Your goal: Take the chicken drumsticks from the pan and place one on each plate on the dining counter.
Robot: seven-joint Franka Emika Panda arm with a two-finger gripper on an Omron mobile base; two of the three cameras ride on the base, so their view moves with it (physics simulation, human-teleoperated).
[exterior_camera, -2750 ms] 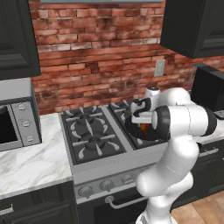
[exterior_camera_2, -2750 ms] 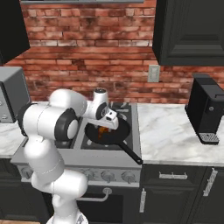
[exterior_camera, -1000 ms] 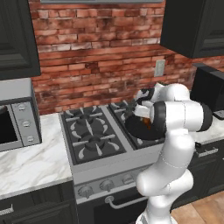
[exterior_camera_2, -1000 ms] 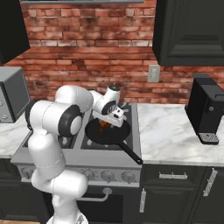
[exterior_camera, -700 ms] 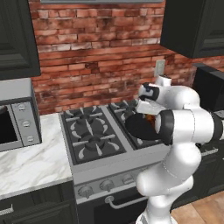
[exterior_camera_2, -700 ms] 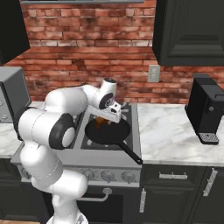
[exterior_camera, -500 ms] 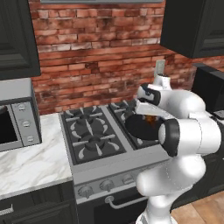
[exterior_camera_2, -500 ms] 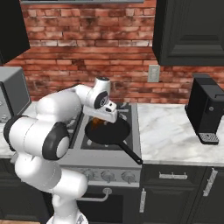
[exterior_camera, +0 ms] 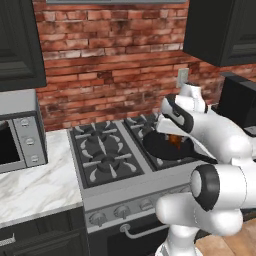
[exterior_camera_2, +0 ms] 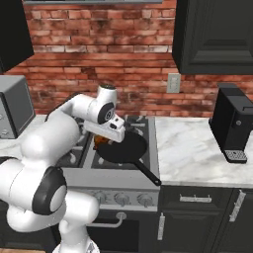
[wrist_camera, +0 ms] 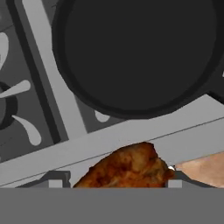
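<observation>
Your gripper (wrist_camera: 113, 186) holds a reddish drumstick (wrist_camera: 127, 168) between its jaws, lifted above the pan (wrist_camera: 140, 52) on the stove (exterior_camera: 107, 160), so it clears the rim for carrying to a plate.

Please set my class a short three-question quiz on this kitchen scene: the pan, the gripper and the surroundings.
1. True or false: a plate lies in the pan.
2. What sits between the fingertips of the gripper? A) a drumstick B) a spoon C) a cup
3. Fill in: the wall behind the stove is made of ____.

Key: 1 false; 2 A; 3 brick
</observation>
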